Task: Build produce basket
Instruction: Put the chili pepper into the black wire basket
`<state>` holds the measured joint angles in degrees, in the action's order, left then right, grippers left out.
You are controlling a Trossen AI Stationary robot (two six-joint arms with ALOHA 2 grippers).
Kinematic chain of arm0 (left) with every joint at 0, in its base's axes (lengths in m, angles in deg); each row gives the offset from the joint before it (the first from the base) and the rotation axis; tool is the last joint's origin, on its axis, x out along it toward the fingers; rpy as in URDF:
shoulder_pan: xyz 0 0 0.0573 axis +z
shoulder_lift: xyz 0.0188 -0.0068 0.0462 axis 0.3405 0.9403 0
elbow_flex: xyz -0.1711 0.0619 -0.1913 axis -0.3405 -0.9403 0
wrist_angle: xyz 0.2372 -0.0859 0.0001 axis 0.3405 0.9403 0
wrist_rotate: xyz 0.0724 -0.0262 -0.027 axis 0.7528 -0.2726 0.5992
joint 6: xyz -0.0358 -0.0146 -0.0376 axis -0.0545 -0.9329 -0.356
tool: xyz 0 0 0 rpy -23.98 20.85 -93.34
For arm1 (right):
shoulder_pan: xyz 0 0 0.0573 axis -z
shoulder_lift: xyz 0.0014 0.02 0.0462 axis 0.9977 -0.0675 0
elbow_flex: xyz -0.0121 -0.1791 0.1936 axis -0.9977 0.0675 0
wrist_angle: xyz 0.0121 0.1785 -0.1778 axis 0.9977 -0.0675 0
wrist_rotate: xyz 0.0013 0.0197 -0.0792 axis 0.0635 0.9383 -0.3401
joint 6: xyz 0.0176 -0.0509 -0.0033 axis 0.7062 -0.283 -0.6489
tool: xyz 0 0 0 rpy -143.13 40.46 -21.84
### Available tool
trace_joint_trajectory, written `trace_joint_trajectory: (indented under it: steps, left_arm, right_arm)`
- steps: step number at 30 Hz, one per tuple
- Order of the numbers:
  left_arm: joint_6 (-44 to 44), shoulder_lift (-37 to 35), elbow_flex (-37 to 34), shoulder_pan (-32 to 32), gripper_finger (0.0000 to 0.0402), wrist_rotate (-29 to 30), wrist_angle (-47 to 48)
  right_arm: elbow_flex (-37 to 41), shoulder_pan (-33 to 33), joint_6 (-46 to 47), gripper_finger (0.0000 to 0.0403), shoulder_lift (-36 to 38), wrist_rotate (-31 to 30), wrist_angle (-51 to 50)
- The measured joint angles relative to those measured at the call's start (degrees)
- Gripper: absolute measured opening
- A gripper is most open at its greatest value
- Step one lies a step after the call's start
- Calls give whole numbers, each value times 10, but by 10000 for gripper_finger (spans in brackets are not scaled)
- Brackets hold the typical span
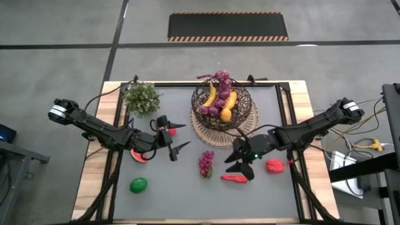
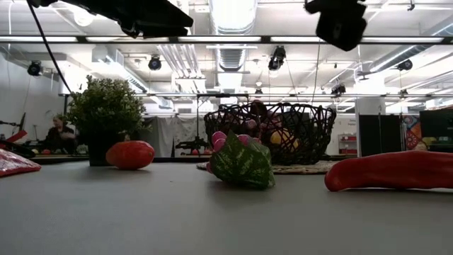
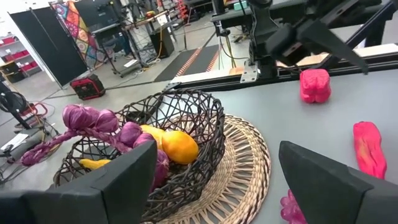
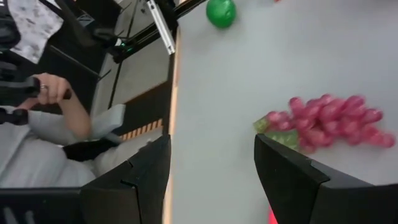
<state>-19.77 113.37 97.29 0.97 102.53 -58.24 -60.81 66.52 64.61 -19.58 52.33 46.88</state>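
The dark wire basket [image 1: 222, 103] stands on a round woven mat [image 1: 206, 134] at the far middle and holds a banana [image 1: 211, 95], an orange-yellow fruit [image 3: 180, 144] and purple string [image 3: 93, 119]. Red-pink grapes [image 1: 205, 164], a long red pepper [image 1: 234, 178], a red bell pepper [image 1: 274, 165], a green lime [image 1: 139, 185] and a watermelon slice [image 1: 140, 156] lie on the table. My left gripper [image 1: 181, 136] hovers open to the left of the basket, pointing toward it. My right gripper [image 1: 240, 164] hovers open between the grapes and the bell pepper, with nothing between its fingers.
A bushy green plant [image 1: 142, 98] stands at the far left corner. A small round red fruit [image 2: 129, 154] sits near it. Beyond the table's near edge a person's hand [image 4: 56, 99] shows in the right wrist view. Bare grey table [image 1: 187, 200] lies along the near edge.
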Motion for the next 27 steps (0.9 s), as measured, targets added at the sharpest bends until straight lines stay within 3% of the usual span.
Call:
trace_joint_trajectory:
  steps: [23, 27]
  left_arm:
    - [-17, 0, -10, 1, 318, -4, 0]
    - [-25, 0, -10, 0, 318, -3, 0]
  right_arm:
    - [0, -106, 117, 214, -53, -76, -31]
    - [-35, -112, 124, 214, -77, -77, -61]
